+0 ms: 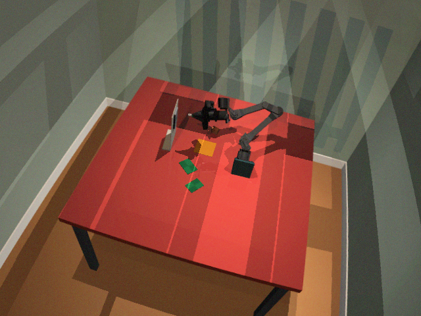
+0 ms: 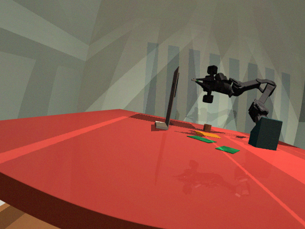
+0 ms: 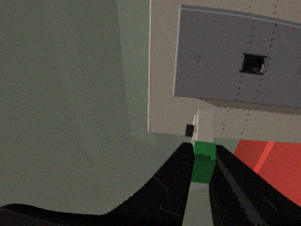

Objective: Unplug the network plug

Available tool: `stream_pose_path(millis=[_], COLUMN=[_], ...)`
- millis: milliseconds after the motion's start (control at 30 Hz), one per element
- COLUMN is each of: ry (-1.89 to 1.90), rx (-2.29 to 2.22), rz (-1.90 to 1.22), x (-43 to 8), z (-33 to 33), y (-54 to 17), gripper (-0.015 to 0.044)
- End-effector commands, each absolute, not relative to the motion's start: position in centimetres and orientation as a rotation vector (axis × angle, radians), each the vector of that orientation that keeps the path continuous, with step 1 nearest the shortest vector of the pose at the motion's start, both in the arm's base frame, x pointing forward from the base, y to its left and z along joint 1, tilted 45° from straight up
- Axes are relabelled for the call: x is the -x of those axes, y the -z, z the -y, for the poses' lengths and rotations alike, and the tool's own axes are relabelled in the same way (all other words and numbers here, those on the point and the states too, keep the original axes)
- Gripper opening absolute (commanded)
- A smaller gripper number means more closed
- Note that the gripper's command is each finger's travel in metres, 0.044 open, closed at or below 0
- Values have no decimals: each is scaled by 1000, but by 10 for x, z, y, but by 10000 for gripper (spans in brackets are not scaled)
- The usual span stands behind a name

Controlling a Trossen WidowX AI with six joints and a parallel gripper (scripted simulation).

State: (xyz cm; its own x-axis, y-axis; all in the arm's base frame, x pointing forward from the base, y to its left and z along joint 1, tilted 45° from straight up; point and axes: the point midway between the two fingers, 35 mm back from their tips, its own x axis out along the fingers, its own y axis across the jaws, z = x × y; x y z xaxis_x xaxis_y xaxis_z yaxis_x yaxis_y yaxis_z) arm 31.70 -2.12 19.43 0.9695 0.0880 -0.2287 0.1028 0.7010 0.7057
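My gripper [image 1: 193,115] [image 2: 198,79] [image 3: 199,153] is shut on the plug and holds it high above the table. The plug [image 1: 189,115] [image 2: 193,79] [image 3: 202,170] has a green body and a pale front end pointing toward the upright panel [image 1: 174,124] [image 2: 172,98] [image 3: 162,71]. It is out of the socket, with a gap to the panel. The dark socket opening [image 3: 254,64] is empty, up and right of the plug in the wrist view. A flat orange square [image 1: 206,147] [image 2: 208,134] lies on the table, below and nearer the arm's base.
Two flat green patches [image 1: 187,166] [image 1: 194,185] [image 2: 201,139] [image 2: 227,149] lie near the orange square. A small brown block [image 1: 214,130] [image 2: 207,127] stands behind it. The panel has a pale foot [image 1: 167,144] [image 2: 161,125]. The arm's dark base [image 1: 243,168] [image 2: 267,134] stands to the right.
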Motion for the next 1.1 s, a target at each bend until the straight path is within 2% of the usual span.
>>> stream_pose_path(millis=[0, 200, 1067], ry=[8, 59, 753], rx=[-800, -833, -1065], rz=[-246, -261, -274], x=[-313, -313, -279], z=[13, 16, 59], y=[-204, -196, -105], gripper=[0, 0, 0])
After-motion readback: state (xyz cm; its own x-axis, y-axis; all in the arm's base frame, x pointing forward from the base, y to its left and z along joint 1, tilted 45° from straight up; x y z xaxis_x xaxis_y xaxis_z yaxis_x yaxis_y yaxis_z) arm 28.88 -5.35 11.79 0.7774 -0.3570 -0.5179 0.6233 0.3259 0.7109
